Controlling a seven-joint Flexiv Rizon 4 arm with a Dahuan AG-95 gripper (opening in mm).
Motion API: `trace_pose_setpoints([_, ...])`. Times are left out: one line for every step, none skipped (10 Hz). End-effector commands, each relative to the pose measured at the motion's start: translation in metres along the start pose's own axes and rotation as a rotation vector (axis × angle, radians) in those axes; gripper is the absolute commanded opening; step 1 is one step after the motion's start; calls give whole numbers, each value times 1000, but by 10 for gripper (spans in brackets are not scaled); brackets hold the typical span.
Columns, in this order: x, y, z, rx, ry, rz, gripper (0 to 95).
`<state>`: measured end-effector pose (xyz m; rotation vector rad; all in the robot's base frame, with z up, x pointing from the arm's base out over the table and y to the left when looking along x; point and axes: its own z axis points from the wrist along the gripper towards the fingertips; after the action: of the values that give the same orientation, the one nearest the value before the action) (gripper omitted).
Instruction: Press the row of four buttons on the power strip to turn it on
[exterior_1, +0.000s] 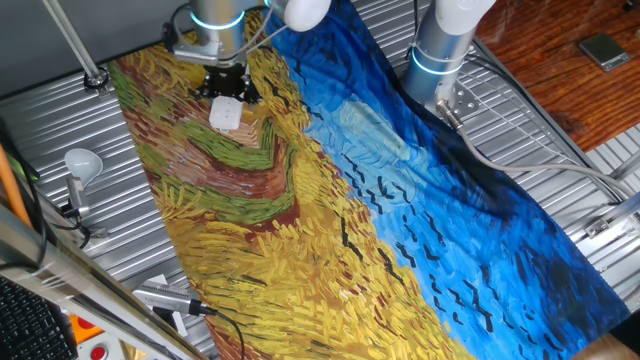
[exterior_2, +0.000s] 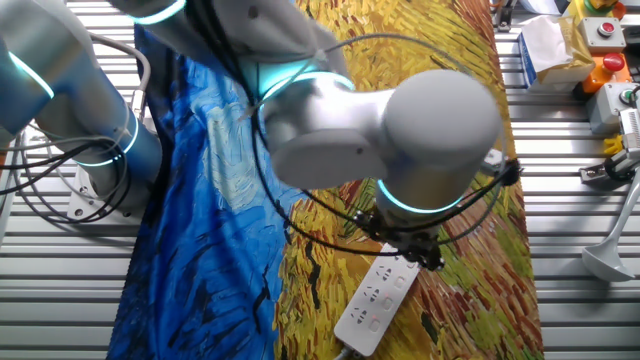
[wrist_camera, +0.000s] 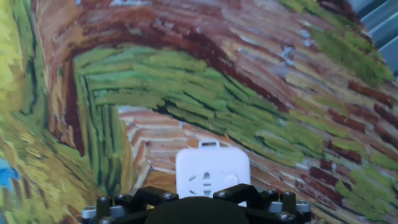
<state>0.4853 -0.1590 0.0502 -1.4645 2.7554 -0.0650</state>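
Note:
The white power strip (exterior_2: 378, 295) lies on the painted cloth (exterior_2: 440, 120), running diagonally toward the table's near edge in the other fixed view. My gripper (exterior_2: 412, 250) hangs right over its far end, and the arm's big wrist hides the fingertips. Faint socket marks and small reddish marks show along the strip's face; I cannot pick out the four buttons. In one fixed view only a short white end of the power strip (exterior_1: 226, 113) shows below the dark gripper (exterior_1: 225, 90). The hand view has the power strip (wrist_camera: 212, 168) end just beyond the black gripper body.
A white ladle sits on the ribbed metal table (exterior_1: 60, 110) left of the cloth. The arm's base (exterior_1: 440, 50) stands at the far side. Boxes and an orange button unit (exterior_2: 600, 30) crowd one corner; tools (exterior_1: 165, 298) lie near the front edge.

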Motion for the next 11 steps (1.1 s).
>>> trace_pose_setpoints([-3, 3, 5, 18, 14, 13, 950])
trace_pose_setpoints([-3, 2, 8, 18, 16, 9, 950])
trace_pose_setpoints([-3, 2, 10, 18, 17, 6, 950])
trace_pose_setpoints([0, 3, 17, 19, 15, 5, 950])
trace_pose_setpoints([1, 3, 21, 18, 11, 3, 950])
trace_pose_setpoints([3, 4, 25, 19, 10, 2, 950])
trace_pose_setpoints([5, 6, 26, 17, 7, 2, 950])
trace_pose_setpoints([6, 6, 27, 16, 5, 2, 950])
trace_pose_setpoints([8, 8, 29, 17, 3, 5, 950])
trace_pose_setpoints([8, 8, 30, 18, -1, 7, 950])
trace_pose_setpoints([8, 8, 31, 18, -2, 8, 950])
